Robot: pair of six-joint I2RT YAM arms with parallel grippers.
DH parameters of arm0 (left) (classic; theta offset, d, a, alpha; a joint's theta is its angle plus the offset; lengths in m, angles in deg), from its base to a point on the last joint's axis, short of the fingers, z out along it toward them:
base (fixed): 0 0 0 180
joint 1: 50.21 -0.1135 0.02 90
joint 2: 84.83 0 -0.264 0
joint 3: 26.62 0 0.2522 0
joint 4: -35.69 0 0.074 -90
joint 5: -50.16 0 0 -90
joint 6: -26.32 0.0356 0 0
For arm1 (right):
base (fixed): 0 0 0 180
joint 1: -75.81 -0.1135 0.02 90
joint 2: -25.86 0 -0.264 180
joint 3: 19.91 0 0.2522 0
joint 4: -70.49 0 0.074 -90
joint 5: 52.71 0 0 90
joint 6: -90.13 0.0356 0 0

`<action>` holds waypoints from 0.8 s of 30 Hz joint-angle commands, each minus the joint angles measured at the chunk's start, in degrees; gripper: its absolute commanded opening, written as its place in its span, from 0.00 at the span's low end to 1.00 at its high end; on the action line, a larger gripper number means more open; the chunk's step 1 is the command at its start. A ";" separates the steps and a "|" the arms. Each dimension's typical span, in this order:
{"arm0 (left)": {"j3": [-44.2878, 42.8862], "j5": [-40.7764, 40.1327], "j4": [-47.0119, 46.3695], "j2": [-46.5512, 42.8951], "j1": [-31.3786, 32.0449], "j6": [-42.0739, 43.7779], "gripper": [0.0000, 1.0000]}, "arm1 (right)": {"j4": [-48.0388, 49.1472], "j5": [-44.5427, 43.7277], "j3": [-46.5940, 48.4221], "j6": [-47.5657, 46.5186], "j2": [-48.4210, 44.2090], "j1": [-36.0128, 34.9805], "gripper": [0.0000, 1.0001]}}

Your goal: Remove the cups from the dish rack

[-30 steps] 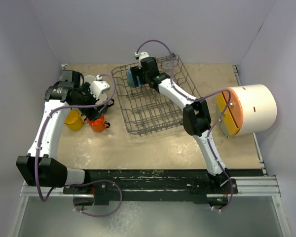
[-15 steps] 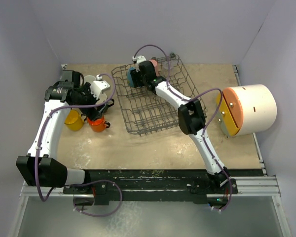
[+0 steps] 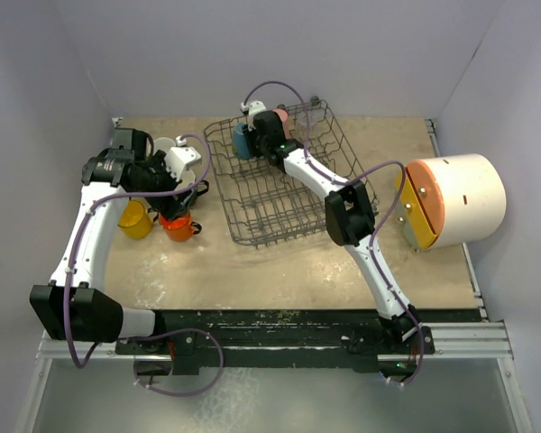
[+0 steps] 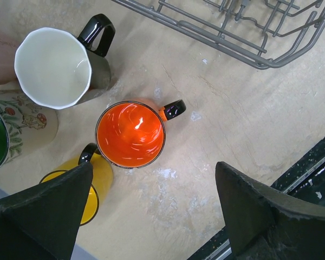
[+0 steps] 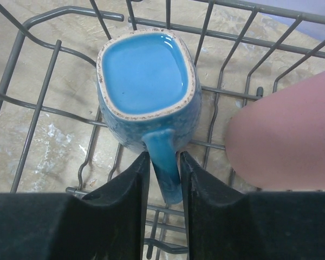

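Observation:
The blue cup (image 5: 146, 81) stands upside down in the far left corner of the dish rack (image 5: 43, 65). My right gripper (image 5: 163, 156) is shut on its handle, one finger pressed to each side. A tall pink tumbler (image 5: 287, 135) stands just right of it in the rack. From above, the right gripper (image 3: 254, 135) sits beside the blue cup (image 3: 242, 140). My left gripper (image 4: 151, 216) hangs open and empty over the table beside the orange mug (image 4: 130, 134). The yellow mug (image 4: 92, 189), black mug (image 4: 53, 66) and cream mug (image 4: 21, 130) stand around it.
The dish rack (image 3: 279, 203) fills the table's middle. A big white cylinder with an orange end (image 3: 460, 198) lies at the right edge. The unloaded mugs cluster at the left, near the orange mug (image 3: 178, 225). Purple cables loop over both arms.
My right gripper slid left in the rack to the blue cup and its jaws came together on the handle. The left arm stayed where it was, open.

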 commanded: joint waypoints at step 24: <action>0.53 0.95 -2.85 -4.05 -0.06 -0.47 0.96 | 11.83 -3.20 3.39 -6.36 -13.01 0.02 0.00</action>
